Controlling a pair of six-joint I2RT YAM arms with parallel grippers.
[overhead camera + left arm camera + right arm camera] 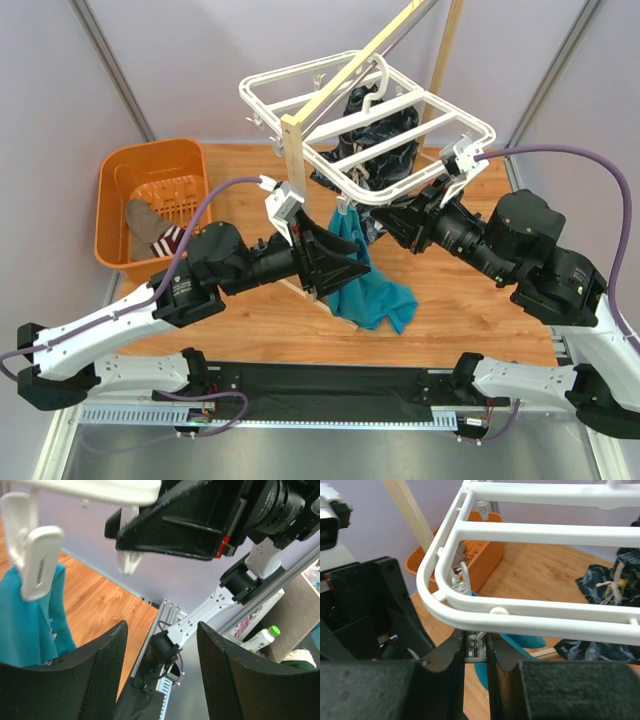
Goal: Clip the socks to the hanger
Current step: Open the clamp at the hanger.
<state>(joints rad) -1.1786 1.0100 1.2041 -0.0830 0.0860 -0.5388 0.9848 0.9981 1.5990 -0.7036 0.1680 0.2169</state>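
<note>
Lying inside the slatted orange plastic basket (pixel 150 152) at the table's far-left corner are soft taupe socks with maroon-and-white striped cuffs (pixel 155 232). The left gripper (pixel 161 635) gapes wide beside a limp teal cloth (pixel 368 285). Under the smooth white plastic rectangular hanger (pixel 545 617), the right gripper (pixel 475 647) pinches a small white clip (pixel 474 653).
</note>
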